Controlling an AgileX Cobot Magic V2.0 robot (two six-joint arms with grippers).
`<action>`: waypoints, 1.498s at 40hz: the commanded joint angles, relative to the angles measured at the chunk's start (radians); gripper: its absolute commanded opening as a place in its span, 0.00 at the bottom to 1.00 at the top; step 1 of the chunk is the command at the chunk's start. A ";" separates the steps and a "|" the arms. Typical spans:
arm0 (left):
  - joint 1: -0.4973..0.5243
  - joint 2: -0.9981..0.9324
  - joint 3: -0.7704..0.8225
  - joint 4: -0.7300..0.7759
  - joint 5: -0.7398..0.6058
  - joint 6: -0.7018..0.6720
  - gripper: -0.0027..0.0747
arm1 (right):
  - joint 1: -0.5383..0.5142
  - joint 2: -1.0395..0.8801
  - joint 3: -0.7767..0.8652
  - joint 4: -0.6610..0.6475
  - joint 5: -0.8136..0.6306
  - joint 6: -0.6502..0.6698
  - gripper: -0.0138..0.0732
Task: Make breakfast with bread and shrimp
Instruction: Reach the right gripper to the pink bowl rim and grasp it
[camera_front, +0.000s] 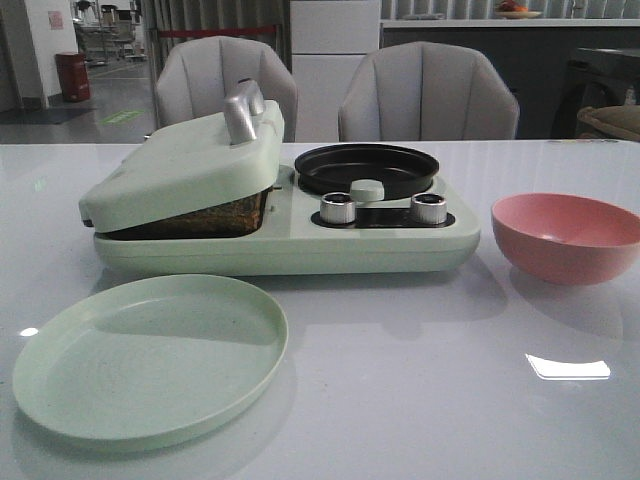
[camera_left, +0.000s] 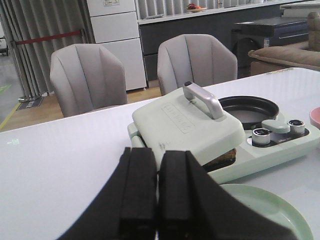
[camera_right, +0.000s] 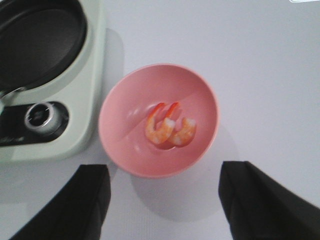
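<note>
A brown grainy edge of bread (camera_front: 205, 214) shows in the gap under the tilted lid (camera_front: 185, 160) of the pale green breakfast maker (camera_front: 300, 245); it also shows in the left wrist view (camera_left: 223, 158). Two curled orange-pink shrimp (camera_right: 170, 128) lie in the pink bowl (camera_right: 200, 95), which stands to the right of the maker (camera_front: 565, 235). My right gripper (camera_right: 164, 172) is open above the bowl's near side, holding nothing. My left gripper (camera_left: 158, 156) is shut and empty, off the maker's left side. Neither gripper shows in the front view.
The maker's black round pan (camera_front: 365, 168) sits on its right half behind two silver knobs (camera_front: 338, 208). A pale green plate (camera_front: 60, 390) lies on the white table in front of the maker. Two grey chairs (camera_front: 425, 95) stand behind the table.
</note>
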 joint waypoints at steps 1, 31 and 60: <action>-0.001 0.009 -0.026 -0.014 -0.083 -0.011 0.18 | -0.041 0.092 -0.119 0.018 -0.018 -0.008 0.80; -0.001 0.009 -0.026 -0.014 -0.083 -0.011 0.18 | -0.067 0.626 -0.444 0.017 0.016 -0.080 0.77; -0.001 0.009 -0.026 -0.014 -0.083 -0.011 0.18 | -0.060 0.523 -0.604 0.048 0.070 -0.088 0.32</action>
